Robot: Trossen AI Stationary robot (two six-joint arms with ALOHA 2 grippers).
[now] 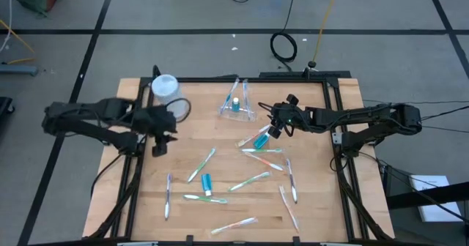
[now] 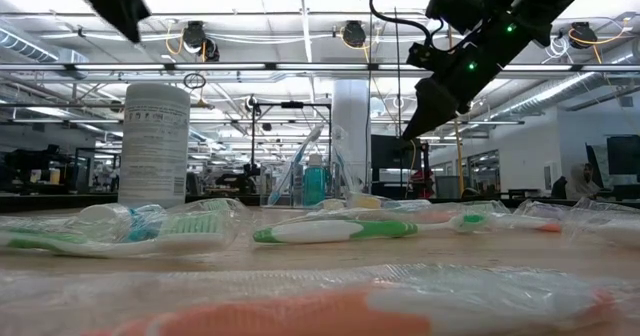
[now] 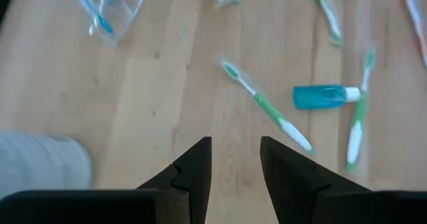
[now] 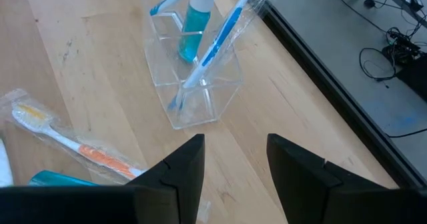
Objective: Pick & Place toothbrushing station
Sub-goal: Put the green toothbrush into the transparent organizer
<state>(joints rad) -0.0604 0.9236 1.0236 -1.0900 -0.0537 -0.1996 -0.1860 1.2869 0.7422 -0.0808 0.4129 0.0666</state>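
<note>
Your clearest lane in the high view is the bare wood [image 1: 187, 140] left of centre, between the white-blue container [image 1: 164, 89] at upper left and the clear cup [image 1: 238, 107] at top centre. The left gripper [image 1: 159, 145], fingers apart, sits at that lane's left edge. Lower middle and right are cluttered: wrapped toothbrushes [image 1: 201, 165] and a blue toothpaste tube [image 1: 207, 183] scattered. The right gripper [image 1: 275, 131], fingers apart, blocks centre right beside the cup.
</note>
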